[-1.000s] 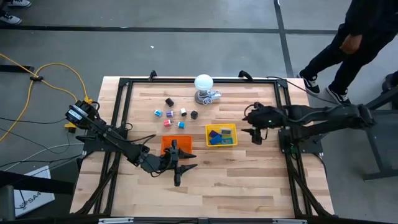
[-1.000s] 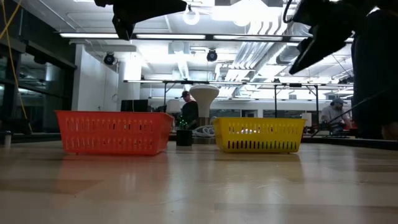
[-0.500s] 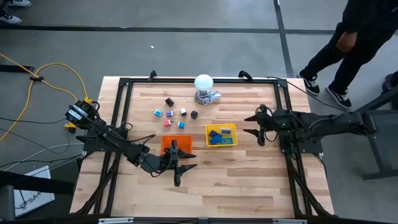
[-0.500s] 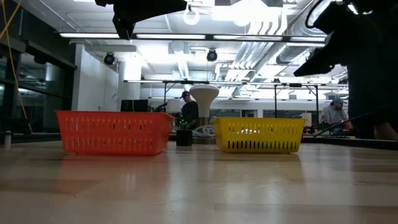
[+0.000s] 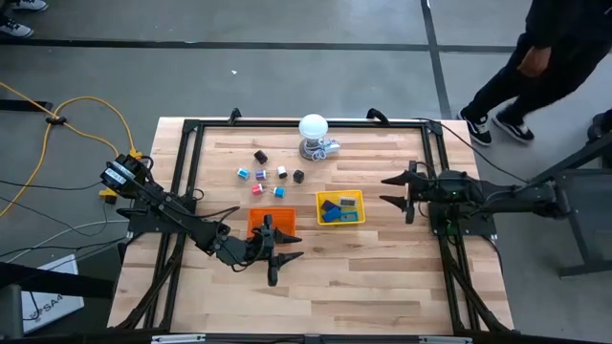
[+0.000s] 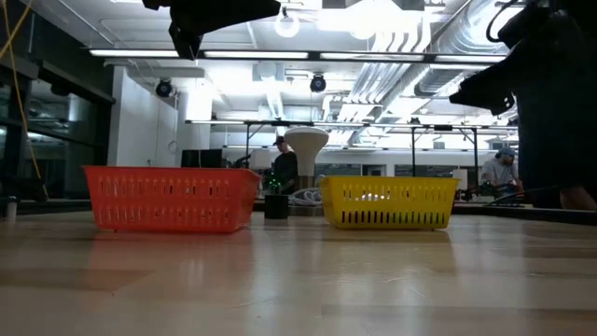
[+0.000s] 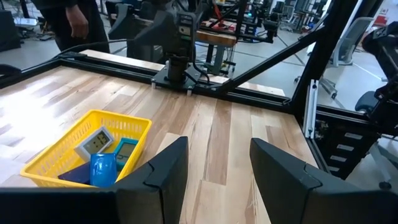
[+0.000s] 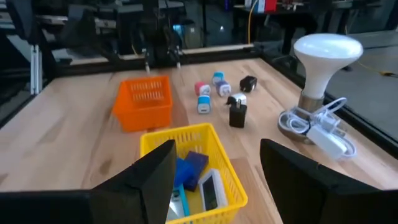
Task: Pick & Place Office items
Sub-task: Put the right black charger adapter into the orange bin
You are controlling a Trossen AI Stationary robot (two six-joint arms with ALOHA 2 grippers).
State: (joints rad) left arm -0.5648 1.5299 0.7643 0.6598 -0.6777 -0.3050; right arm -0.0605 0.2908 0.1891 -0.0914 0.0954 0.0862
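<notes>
1. Wooden slats make up the table (image 5: 306, 287), framed by black rails, with grey floor around it and a person (image 5: 550, 48) walking past the far right corner.
2. On the right side, the right gripper (image 5: 395, 189) hangs over bare wood just beside the yellow tray (image 5: 340, 194), its fingers spread apart and holding nothing.
3. Near the front left, the left gripper (image 5: 283, 250) sits at the near edge of the orange tray (image 5: 256, 222), also with its fingers apart and empty.
4. Several office items lie in the yellow tray: blue blocks (image 5: 335, 208) and a grey one with a small screen (image 7: 94, 140), seen clearly in the left wrist view.
5. More small pieces (image 5: 268, 177) are scattered on the table behind the orange tray, well apart from both grippers: black, blue, pink and white bits.
6. What the orange tray holds is hard to tell, since the left arm covers part of it from above.
7. A white ball lamp (image 5: 313, 127) stands on its metal base near the far edge, beside the scattered pieces.
</notes>
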